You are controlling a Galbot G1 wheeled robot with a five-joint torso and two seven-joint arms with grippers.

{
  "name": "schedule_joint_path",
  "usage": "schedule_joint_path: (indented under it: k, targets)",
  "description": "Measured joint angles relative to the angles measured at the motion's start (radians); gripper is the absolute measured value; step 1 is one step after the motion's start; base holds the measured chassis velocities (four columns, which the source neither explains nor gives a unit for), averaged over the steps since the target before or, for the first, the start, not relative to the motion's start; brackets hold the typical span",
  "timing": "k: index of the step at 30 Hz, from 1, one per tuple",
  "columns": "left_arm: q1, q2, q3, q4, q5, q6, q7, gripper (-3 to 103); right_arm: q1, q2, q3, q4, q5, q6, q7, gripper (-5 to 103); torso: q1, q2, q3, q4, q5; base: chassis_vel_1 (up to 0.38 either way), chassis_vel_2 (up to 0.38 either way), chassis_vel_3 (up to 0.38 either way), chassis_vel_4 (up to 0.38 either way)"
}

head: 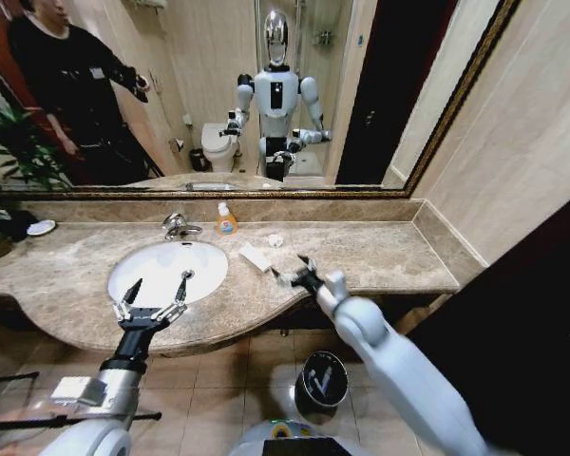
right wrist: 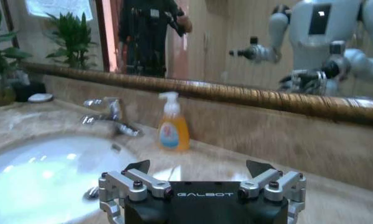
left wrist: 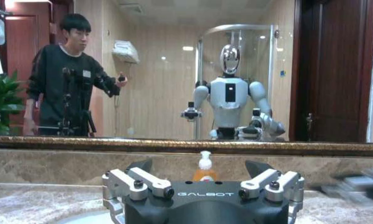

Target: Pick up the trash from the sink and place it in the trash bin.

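Warm, even indoor light all round. Glare washes out the sink (right wrist: 43, 172) bowl in the right wrist view, which smears with motion blur. Head view bends hard at the edges; the mirror (head: 266, 85) reflects bright ceiling spots.

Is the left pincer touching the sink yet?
No. In the head view the left pincer, fingers spread open, overlaps the near rim of the sink, but it hangs above it.

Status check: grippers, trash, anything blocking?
Left gripper open over sink. Right gripper open above countertop. White packet beside basin. Nothing blocking.
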Motion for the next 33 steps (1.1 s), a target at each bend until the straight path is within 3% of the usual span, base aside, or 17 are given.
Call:
schedule_joint_path:
  k: [9, 13, 16, 28, 33]
  targets:
    - [0.0, 0.0, 0.0, 0.0, 0.0, 0.0, 0.0, 100, 0.237, 0.179, -0.097, -0.412, -0.005, -0.022, 0.024, 100, 0.0, 0.0, 0.0, -0.0001, 0.0, 0.0, 0.0, 0.0, 0.0]
    - [0.0, 0.0, 0.0, 0.0, 0.0, 0.0, 0.0, 100, 0.336, 0.293, -0.069, -0.65, -0.071, -0.006, 0.001, 100, 0.0, 0.0, 0.0, 0.0001, 0.0, 0.0, 0.0, 0.0, 0.0]
    - [0.0, 0.0, 0.0, 0.0, 0.0, 0.0, 0.0, 100, 0.358, 0.324, -0.039, -0.74, -0.095, -0.009, 0.001, 100, 0.0, 0.0, 0.0, 0.0002, 0.0001, 0.0, 0.0, 0.0, 0.0]
    - [0.0, 0.0, 0.0, 0.0, 0.0, 0.0, 0.0, 100, 0.336, 0.238, -0.023, -0.653, -0.012, -0.14, 0.029, 103, 0.0, 0.0, 0.0, -0.0003, 0.0006, 0.0, 0.0, 0.0, 0.0]
    - [0.0, 0.0, 0.0, 0.0, 0.0, 0.0, 0.0, 100, 0.324, 0.246, -0.018, -0.646, -0.002, -0.177, 0.029, 84, 0.0, 0.0, 0.0, -0.0001, 0.0006, 0.0, 0.0, 0.0, 0.0]
